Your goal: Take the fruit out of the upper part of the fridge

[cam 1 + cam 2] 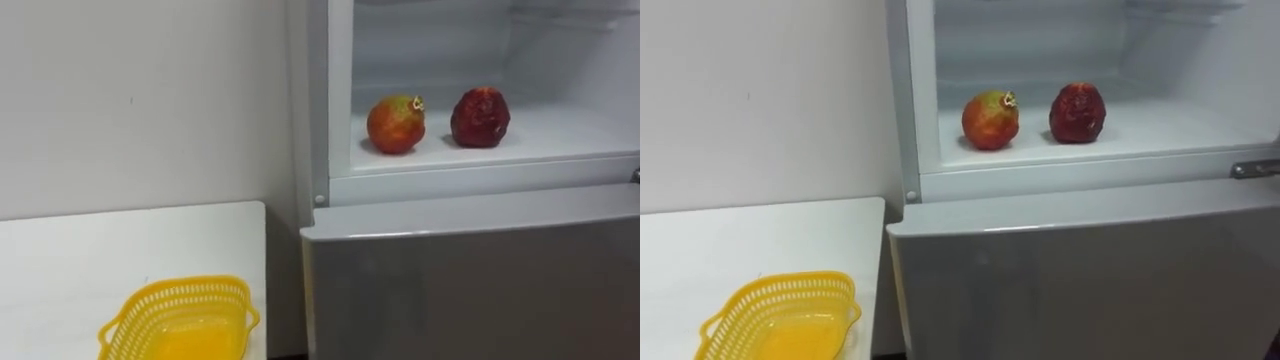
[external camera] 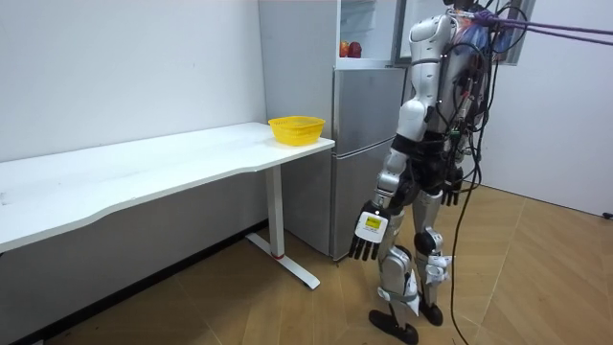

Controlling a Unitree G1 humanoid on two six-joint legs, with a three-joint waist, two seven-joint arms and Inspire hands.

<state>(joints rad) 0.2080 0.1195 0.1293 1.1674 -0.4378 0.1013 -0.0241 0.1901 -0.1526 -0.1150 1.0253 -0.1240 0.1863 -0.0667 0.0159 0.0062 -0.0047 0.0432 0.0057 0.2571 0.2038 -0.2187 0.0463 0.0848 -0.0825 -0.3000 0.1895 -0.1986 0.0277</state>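
probably the orange-red fruit (image 1: pixel 396 124) is firm, smooth and apt to roll, so we'd cup its sides with our left hand (image 2: pixel 370 232), now hanging slack-fingered, holding nothing.

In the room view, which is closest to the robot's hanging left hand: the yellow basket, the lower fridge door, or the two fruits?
1. Lower fridge door, right beside the left hand.
2. Yellow basket, on the table end, higher, toward the room view's left.
3. Orange-red fruit and dark red fruit, high on the upper shelf; too close to rank apart.
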